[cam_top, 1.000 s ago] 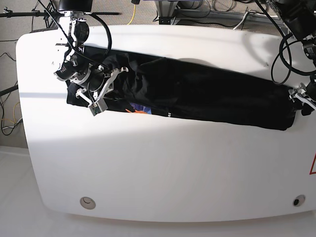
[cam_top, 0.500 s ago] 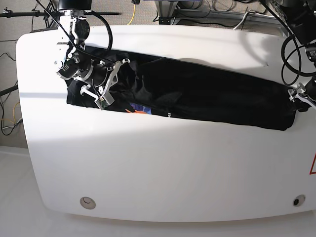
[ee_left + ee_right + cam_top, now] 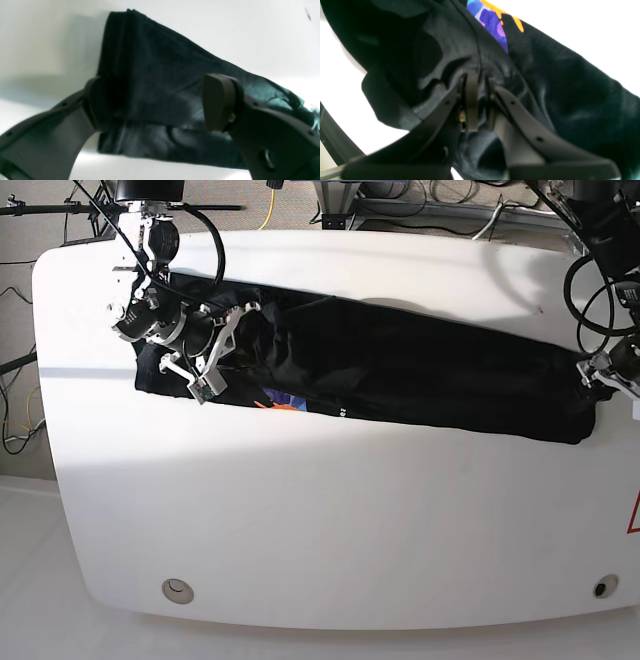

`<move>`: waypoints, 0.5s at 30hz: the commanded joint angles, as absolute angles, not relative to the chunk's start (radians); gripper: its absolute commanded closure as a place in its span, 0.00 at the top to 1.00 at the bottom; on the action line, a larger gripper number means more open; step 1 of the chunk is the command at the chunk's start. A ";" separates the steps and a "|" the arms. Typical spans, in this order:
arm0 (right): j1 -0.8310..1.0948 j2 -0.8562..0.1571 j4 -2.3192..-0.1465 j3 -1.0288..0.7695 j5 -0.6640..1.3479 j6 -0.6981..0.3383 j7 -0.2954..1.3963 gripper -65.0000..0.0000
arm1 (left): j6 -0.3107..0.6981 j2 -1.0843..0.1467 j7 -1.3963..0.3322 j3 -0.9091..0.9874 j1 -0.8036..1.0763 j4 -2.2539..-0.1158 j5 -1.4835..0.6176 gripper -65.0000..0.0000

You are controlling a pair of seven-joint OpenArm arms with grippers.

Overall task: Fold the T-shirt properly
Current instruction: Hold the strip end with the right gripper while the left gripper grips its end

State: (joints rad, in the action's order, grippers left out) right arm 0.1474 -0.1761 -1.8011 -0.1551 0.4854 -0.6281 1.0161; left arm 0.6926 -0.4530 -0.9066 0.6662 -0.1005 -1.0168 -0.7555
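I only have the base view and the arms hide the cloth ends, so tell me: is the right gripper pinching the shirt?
Observer: Yes. The right gripper is shut on a fold of the shirt.
Operator: And the left one, at the other end?
Observer: The left gripper is open, with the shirt's end between the fingers and nothing pinched.
Operator: Is the print near the right gripper?
Observer: Yes, the print shows just beyond its fingertips.
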 commanded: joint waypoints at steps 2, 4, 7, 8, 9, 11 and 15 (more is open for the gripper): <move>0.134 -0.182 -1.809 -0.157 0.497 -0.629 0.993 0.08 | 0.698 -0.479 -0.878 0.662 -0.106 -1.026 -0.754 0.76; 0.133 -0.182 -1.806 -0.158 0.496 -0.629 0.992 0.08 | 0.698 -0.482 -0.872 0.661 -0.105 -1.026 -0.739 0.75; 0.130 -0.181 -1.795 -0.158 0.496 -0.628 0.990 0.08 | 0.698 -0.492 -0.856 0.661 -0.096 -1.026 -0.667 0.76; 0.129 -0.180 -1.794 -0.159 0.495 -0.628 0.990 0.08 | 0.698 -0.494 -0.853 0.662 -0.095 -1.026 -0.658 0.76; 0.128 -0.180 -1.791 -0.158 0.495 -0.628 0.989 0.08 | 0.698 -0.495 -0.851 0.663 -0.093 -1.026 -0.650 0.77; 0.125 -0.178 -1.786 -0.158 0.496 -0.627 0.988 0.08 | 0.698 -0.498 -0.849 0.667 -0.090 -1.027 -0.638 0.77; 0.130 -0.179 -1.793 -0.157 0.495 -0.629 0.993 0.08 | 0.698 -0.497 -0.856 0.679 -0.088 -1.029 -0.638 0.77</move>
State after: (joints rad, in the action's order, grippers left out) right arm 0.1371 -0.1741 -1.7699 -0.1555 0.4744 -0.6281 1.0142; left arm 0.6922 -0.4744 -0.8669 0.6693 -0.0738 -1.0111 -0.6167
